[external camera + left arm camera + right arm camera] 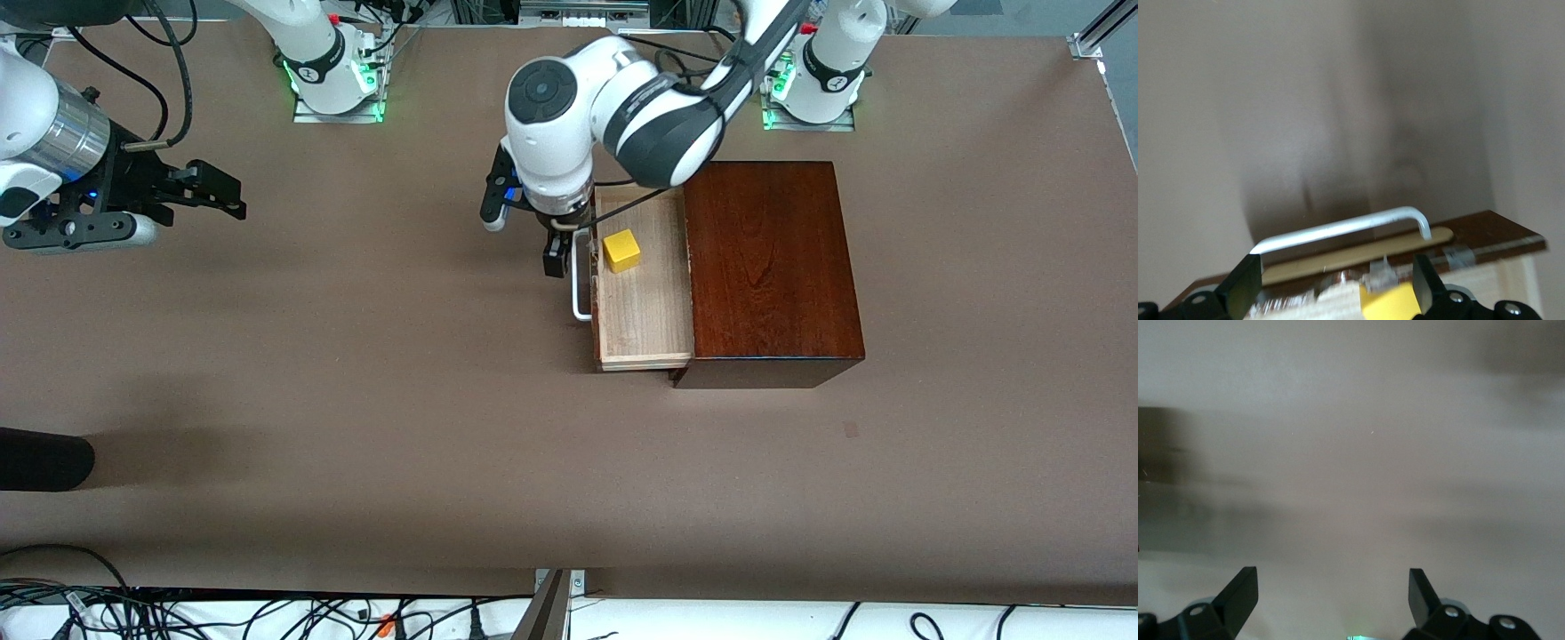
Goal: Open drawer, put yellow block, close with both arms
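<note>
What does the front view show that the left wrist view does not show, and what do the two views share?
Only the front view shows the dark wooden box, the whole open drawer, and the right tool, open and waiting over bare table toward the right arm's end.

Both views show that the left tool is open and empty, over the drawer's front edge.

Both show the white handle and the yellow block in the drawer.

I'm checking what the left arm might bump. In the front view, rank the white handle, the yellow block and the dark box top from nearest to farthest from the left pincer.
1. White handle: on the drawer front, right beside the left pincer.
2. Yellow block: in the open drawer, just past the front panel.
3. Dark box top: past the drawer, toward the left arm's end of the table.
</note>
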Robot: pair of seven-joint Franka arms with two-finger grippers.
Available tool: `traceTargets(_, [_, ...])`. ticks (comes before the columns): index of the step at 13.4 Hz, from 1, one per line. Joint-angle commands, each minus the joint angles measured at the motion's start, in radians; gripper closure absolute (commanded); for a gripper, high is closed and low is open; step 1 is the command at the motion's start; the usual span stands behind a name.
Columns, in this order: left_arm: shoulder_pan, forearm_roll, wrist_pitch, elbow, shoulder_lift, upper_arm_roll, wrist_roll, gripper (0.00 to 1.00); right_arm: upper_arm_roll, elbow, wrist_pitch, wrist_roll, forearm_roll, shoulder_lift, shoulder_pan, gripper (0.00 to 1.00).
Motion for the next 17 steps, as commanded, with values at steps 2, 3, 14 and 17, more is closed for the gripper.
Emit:
traceTargets(2, [-0.028,0.082,0.031,-0.010,0.049,0.009,-0.051,0.00,-0.002,0.026,0.004,-0.014,-0.013,0.032,-0.015,0.00])
traceTargets(3, [-0.040,0.104,0.031,-0.012,0.060,0.009,-0.051,0.00,-0.002,0.038,0.002,-0.012,-0.024,0.030,-0.011,0.00])
traceTargets(14, [-0.005,0.176,-0.082,-0.091,0.020,0.023,-0.055,0.00,0.007,0.043,-0.001,-0.002,-0.141,0.032,-0.001,0.00])
traceTargets(17, [0.015,0.177,-0.146,-0.094,-0.003,0.023,-0.053,0.00,0.007,0.043,-0.002,0.000,-0.139,0.032,0.004,0.00])
